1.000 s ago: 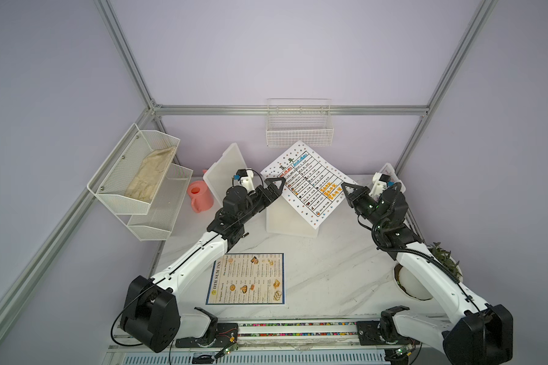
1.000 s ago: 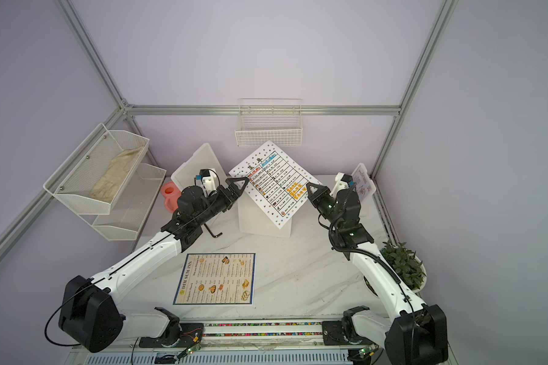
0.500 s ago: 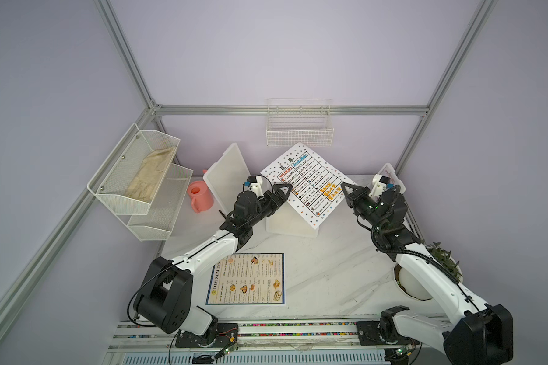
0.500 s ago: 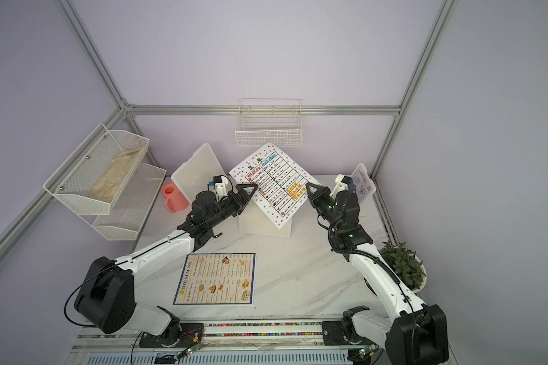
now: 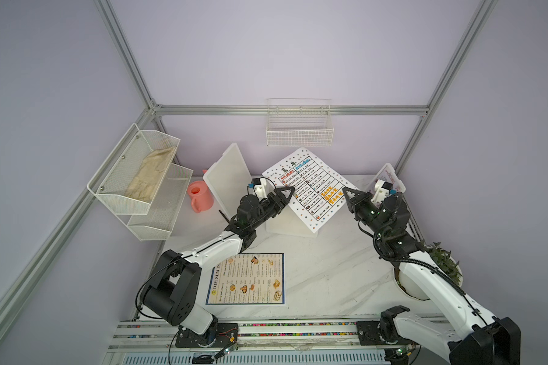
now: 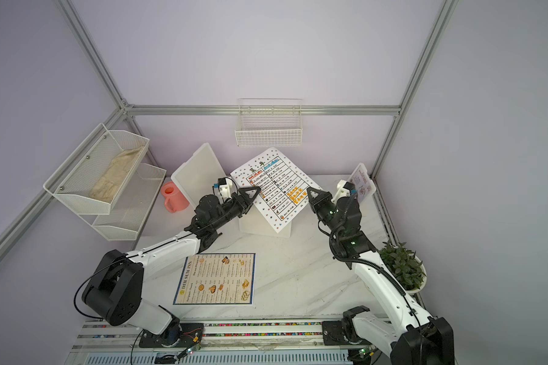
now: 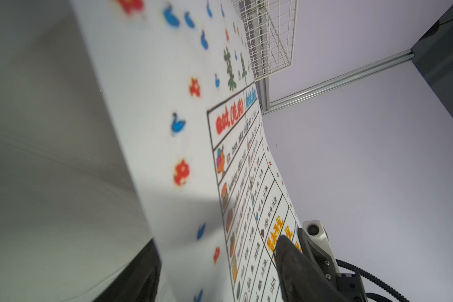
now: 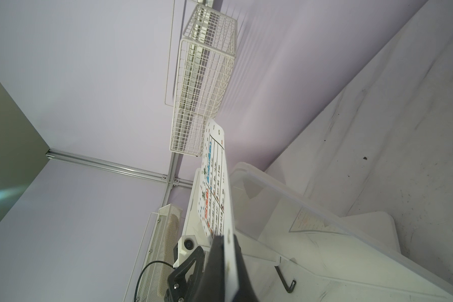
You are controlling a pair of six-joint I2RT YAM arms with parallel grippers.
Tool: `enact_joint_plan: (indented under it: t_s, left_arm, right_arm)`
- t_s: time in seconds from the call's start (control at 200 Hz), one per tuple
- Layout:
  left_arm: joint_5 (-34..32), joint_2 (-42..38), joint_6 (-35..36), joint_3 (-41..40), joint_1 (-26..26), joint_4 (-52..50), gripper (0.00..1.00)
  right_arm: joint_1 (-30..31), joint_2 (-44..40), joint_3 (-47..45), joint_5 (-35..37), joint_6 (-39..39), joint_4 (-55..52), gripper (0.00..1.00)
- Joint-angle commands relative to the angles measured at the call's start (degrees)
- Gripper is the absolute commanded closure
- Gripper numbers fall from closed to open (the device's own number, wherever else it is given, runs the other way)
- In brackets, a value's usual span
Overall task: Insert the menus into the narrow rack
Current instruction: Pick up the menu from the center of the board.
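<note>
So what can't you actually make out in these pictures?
The small card: partly behind the right arm in both top views, print unreadable.
The DIM SUM INN menu: one corner under the left arm.

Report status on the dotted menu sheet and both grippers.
Right gripper shut on dotted menu sheet, held tilted below wire rack, not in. Left gripper at sheet's opposite edge, not yet gripping. Plastic bin beneath sheet.
</note>
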Motion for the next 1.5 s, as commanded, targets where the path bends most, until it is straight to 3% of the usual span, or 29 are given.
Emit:
enact_joint_plan:
  t_s: [0.0, 0.405, 0.59, 0.835, 1.0, 1.065, 1.16, 1.295, 1.495]
  left_arm:
    - [1.0, 0.5, -0.4, -1.5, -0.3, 5.4, 0.40]
    - [-0.4, -0.1, 0.4, -2.5, -0.2, 6.3, 0.68]
    - [-1.4, -1.0, 1.7, -2.8, -0.3, 4.2, 0.85]
    - [-2.2, -3.0, 5.2, -2.5, -0.1, -0.6, 1.00]
    - [0.0, -5.2, 10.2, -0.8, 1.1, -7.3, 1.00]
    - [1.2, -6.5, 13.1, 0.2, 1.9, -11.5, 1.00]
    - [4.4, -8.1, 18.4, 2.7, 3.4, -18.6, 1.00]
    - [11.4, -8.2, 29.1, 9.2, 5.3, -31.4, 1.00]
    - [12.0, -7.7, 48.3, 22.1, 5.9, -53.3, 1.00]
  right_arm:
    - [0.6, -1.0, -1.1, 1.4, 2.0, -1.3, 1.00]
    - [1.3, -1.1, -1.0, 2.3, 2.0, -1.9, 1.00]
    - [1.6, -1.2, -1.3, 2.1, 2.0, -1.9, 1.00]
    - [1.6, -1.6, -1.8, 2.1, -0.3, -1.5, 1.00]
    - [1.6, -1.7, -1.5, 1.5, -9.6, -1.8, 0.51]
    - [1.6, -1.7, -0.5, 1.7, -14.6, -4.1, 0.39]
    - [1.3, -1.4, 1.0, 0.9, -22.7, -7.0, 0.33]
    - [-0.6, 1.5, 5.1, -8.6, -35.1, -9.8, 0.33]
    - [-5.9, 5.3, 10.6, -21.1, -44.0, -14.1, 0.33]
